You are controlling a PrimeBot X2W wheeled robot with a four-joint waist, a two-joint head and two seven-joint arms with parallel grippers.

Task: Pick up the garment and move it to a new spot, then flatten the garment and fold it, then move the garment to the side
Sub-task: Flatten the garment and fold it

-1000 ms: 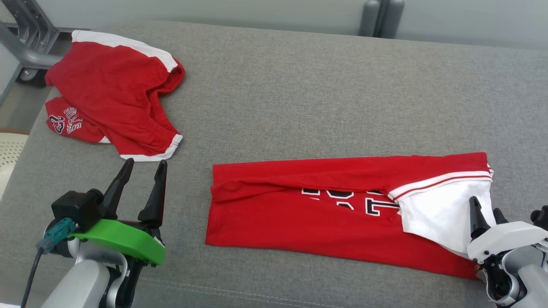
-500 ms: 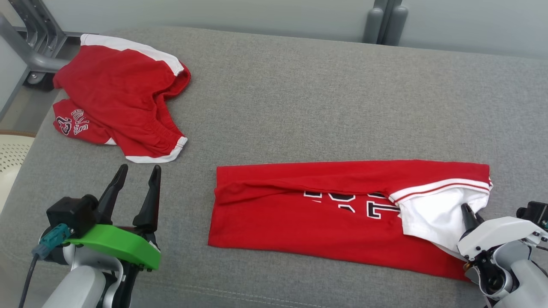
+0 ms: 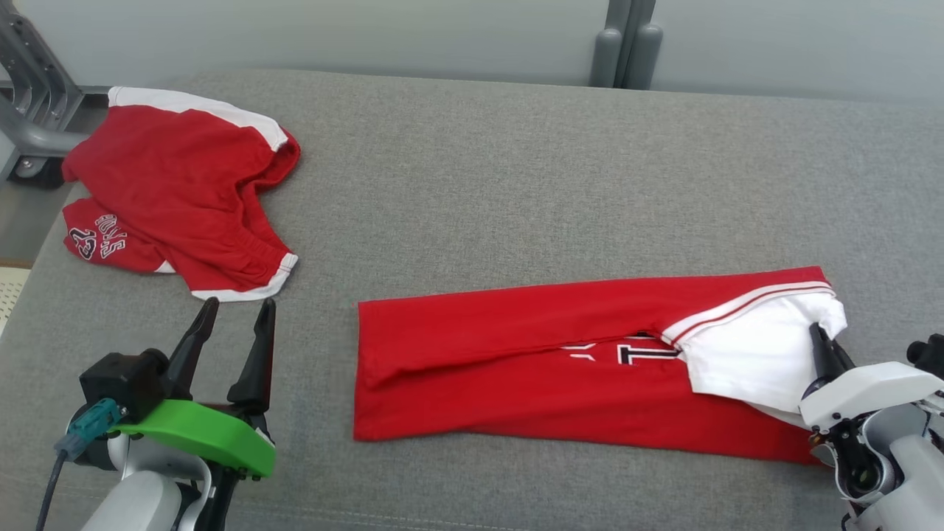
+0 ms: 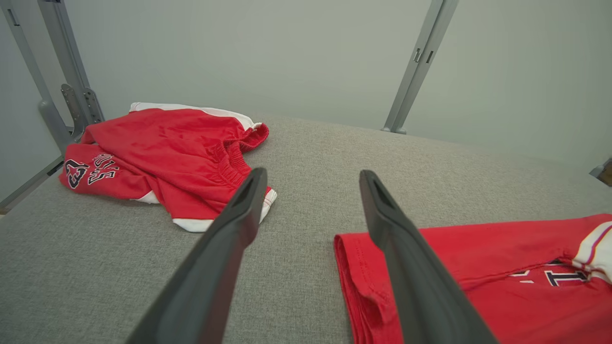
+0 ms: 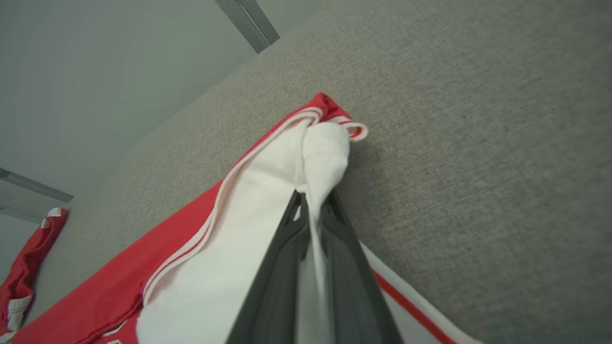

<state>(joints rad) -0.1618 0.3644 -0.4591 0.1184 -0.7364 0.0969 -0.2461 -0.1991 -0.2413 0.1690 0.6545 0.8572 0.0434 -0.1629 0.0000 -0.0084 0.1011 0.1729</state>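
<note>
The garment (image 3: 516, 361) is a red shirt with a white sleeve, lying folded lengthwise across the grey padded surface (image 3: 516, 184). My right gripper (image 3: 822, 341) is at its right end, shut on a pinch of the white sleeve. In the right wrist view the white cloth (image 5: 267, 191) bunches up between the fingertips of the right gripper (image 5: 311, 199). My left gripper (image 3: 238, 310) stands open at the lower left, apart from the garment's left end. In the left wrist view the left gripper (image 4: 313, 177) holds nothing, and the garment (image 4: 478, 267) lies to its right.
Crumpled red shorts with white trim (image 3: 177, 192) lie at the back left, also the red shorts (image 4: 167, 148) ahead of the left fingers. Grey metal frame posts (image 3: 627, 44) stand behind the surface, with more frame (image 3: 29, 110) at the far left.
My right gripper has shut on the white sleeve and the cloth is bunched there. The shirt's upper fold now covers more of the lettering. The head camera has shifted.
</note>
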